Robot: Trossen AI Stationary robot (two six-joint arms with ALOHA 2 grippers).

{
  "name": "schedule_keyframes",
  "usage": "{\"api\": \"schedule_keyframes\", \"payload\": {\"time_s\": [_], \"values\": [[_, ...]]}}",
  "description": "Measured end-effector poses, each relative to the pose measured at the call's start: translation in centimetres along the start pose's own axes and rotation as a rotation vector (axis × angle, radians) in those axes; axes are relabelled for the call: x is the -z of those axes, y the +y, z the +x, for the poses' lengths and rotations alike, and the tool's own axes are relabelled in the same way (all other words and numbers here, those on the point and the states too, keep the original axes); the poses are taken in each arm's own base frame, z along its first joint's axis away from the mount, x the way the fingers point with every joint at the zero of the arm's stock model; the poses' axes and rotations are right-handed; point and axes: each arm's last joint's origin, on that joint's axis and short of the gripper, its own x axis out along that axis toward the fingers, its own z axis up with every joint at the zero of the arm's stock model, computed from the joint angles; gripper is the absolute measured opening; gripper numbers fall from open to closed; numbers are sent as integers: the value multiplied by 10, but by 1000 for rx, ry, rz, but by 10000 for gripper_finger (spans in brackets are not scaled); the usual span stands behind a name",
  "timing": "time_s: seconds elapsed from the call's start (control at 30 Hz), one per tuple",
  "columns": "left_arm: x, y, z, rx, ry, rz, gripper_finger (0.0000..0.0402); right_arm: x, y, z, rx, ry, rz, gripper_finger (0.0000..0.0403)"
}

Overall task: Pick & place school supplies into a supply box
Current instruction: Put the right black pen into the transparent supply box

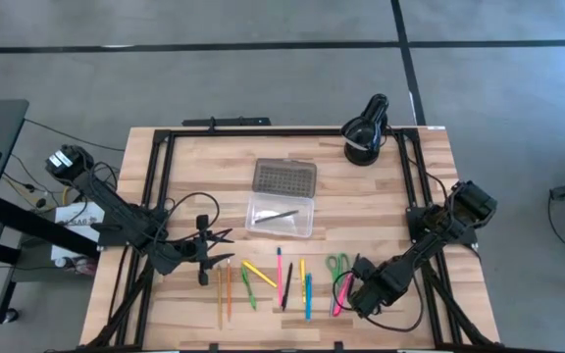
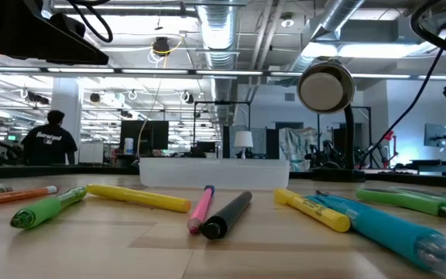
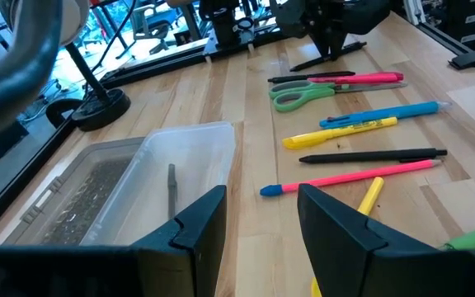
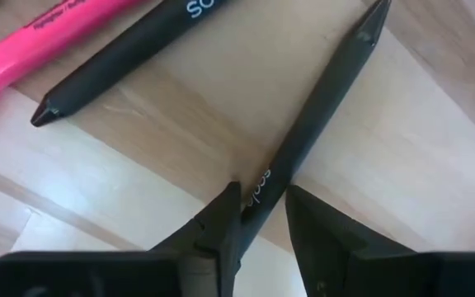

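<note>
Several pens, pencils and markers (image 1: 281, 279) and green-handled scissors (image 1: 337, 263) lie flat in a row on the near part of the wooden table. The clear supply box (image 1: 281, 214) stands open behind them, its dotted lid (image 1: 284, 178) laid back, with one dark pencil (image 3: 171, 185) inside. My right gripper (image 4: 262, 206) points down at the row's right end, closing on a black pen (image 4: 320, 107). A second black pen (image 4: 122, 54) and a pink marker (image 4: 31, 41) lie beside it. My left gripper (image 3: 258, 202) hovers open near the box's left side, holding nothing. My right gripper is closing on the black pen's barrel (image 4: 258, 186) between its two fingers, about the middle of its length, at the printed lettering. The fingers come from above, pointing down, and lie across the pen. The pen lies flat on the table.
A black round lamp (image 1: 366, 127) stands at the far right corner. A black frame (image 1: 155, 176) runs along the table's edges. Bare wood lies between the box and the lamp. A person stands in the room far behind the table in the low view.
</note>
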Motion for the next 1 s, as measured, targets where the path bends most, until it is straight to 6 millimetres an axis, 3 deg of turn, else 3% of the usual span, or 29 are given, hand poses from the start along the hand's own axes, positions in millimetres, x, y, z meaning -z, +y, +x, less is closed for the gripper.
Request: {"api": "schedule_keyframes", "payload": {"time_s": [0.43,0.7,1.0], "values": [[0,0,0,2,0,-2,146,-1,0,0,1,-31,-18,10],[0,0,0,0,0,-2,146,-1,-2,-1,20,-41,0,26],[0,0,0,-4,0,2,146,0,-5,-8,120,-60,-1,7]]}}
